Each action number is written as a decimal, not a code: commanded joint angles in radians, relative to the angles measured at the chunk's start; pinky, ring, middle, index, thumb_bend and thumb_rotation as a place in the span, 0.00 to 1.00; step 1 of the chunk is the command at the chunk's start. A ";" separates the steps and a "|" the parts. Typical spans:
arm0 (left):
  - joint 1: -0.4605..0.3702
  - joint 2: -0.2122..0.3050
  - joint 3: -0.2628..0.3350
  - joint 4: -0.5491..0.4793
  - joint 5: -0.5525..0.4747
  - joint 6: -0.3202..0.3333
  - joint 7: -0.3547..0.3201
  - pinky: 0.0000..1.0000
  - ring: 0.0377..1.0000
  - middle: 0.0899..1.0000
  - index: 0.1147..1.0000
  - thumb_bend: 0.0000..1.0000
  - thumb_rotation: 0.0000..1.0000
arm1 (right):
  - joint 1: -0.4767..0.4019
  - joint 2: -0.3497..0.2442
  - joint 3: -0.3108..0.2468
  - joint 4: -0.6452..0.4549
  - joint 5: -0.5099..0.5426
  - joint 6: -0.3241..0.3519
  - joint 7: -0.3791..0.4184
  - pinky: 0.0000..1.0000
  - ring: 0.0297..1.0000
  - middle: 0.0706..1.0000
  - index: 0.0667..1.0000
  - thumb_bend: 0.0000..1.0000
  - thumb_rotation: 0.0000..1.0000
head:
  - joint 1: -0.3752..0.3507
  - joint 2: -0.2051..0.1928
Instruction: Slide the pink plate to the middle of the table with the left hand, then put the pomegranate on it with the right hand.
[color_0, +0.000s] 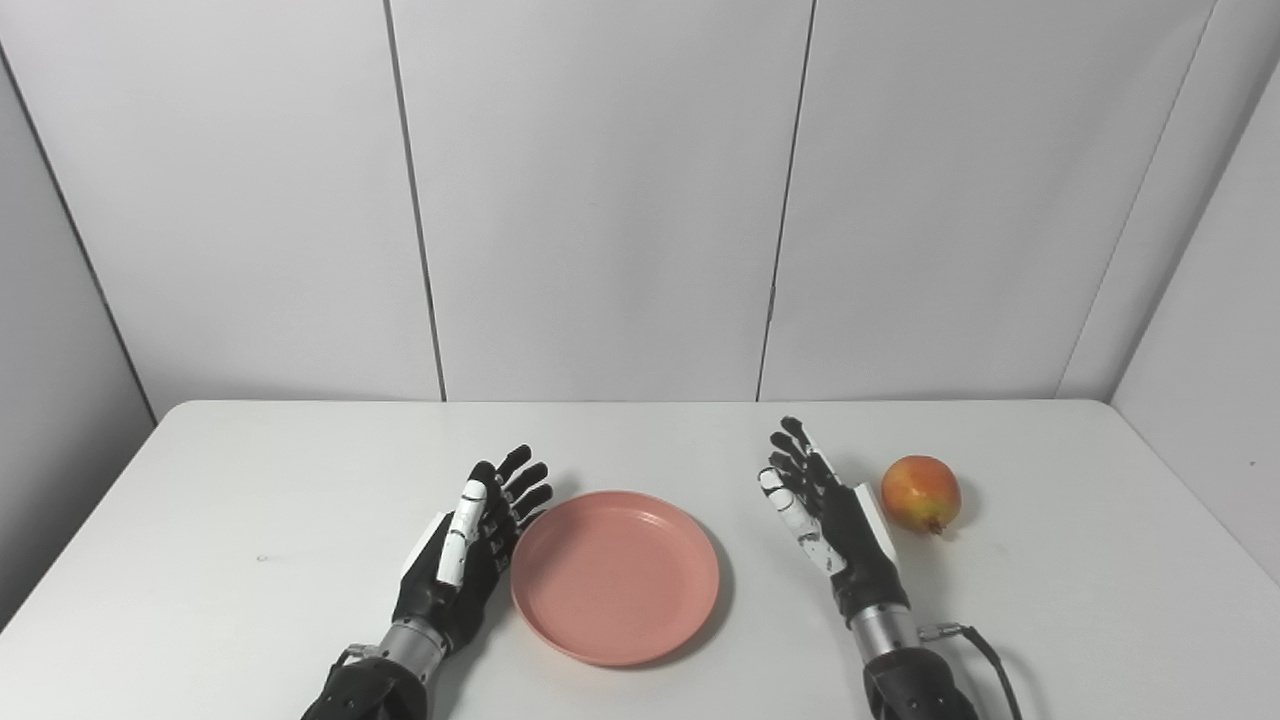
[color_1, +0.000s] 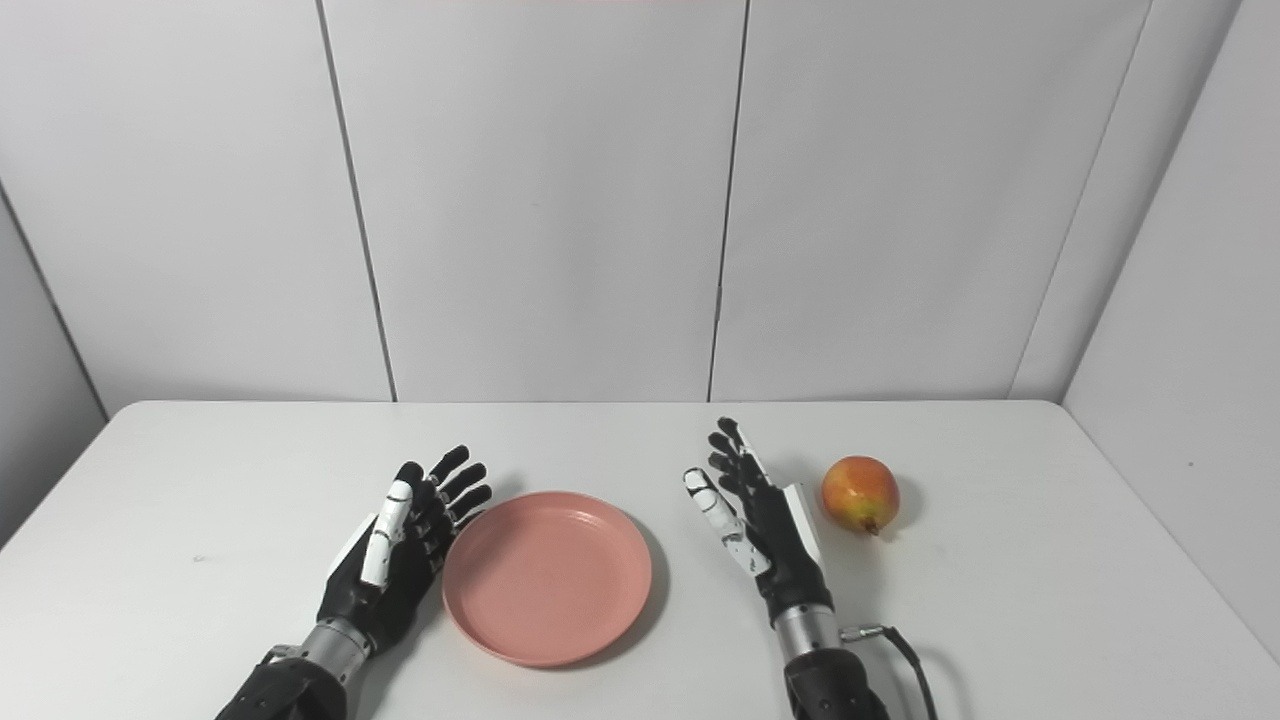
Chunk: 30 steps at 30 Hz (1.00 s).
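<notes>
Left eye view: the left hand stands edge-on to the white table, fingers spread and straightened, holding nothing. Its palm faces the pink plate, which lies just beside it on the inner side; the plate's rim looks to be touching or almost touching the fingers, though I cannot tell which. The right hand is likewise spread wide and empty, palm turned inward toward the plate, with bare table between them. The pomegranate sits on the table just beyond the back of the right hand, on its outer side, apart from it, its small crown pointing down toward the near edge.

Right eye view: the same layout seen from slightly to the side. The left hand is splayed beside the plate's far-left rim. The right hand is spread, nothing in it, and the pomegranate rests close behind it with a narrow gap showing. The plate lies between the two hands, nearer the left one. Grey wall panels stand behind the table.
</notes>
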 joint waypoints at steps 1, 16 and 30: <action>0.011 -0.005 -0.008 0.035 0.015 -0.046 -0.006 0.91 0.93 0.93 0.92 0.56 1.00 | -0.057 -0.026 0.003 -0.053 -0.064 -0.063 -0.047 0.85 0.87 0.90 0.92 0.61 0.77 | 0.001 0.002; 0.009 -0.013 -0.011 0.062 0.116 -0.162 0.082 0.90 0.92 0.92 0.91 0.52 1.00 | -0.101 -0.125 -0.061 -0.113 -0.199 0.026 -0.167 0.76 0.86 0.91 0.91 0.67 0.43 | -0.011 0.007; 0.012 -0.001 -0.035 0.069 0.219 -0.217 0.151 0.92 0.94 0.94 0.94 0.49 1.00 | -0.148 -0.212 -0.066 -0.009 -0.333 0.124 -0.252 0.81 0.88 0.90 0.91 0.76 0.34 | -0.030 0.007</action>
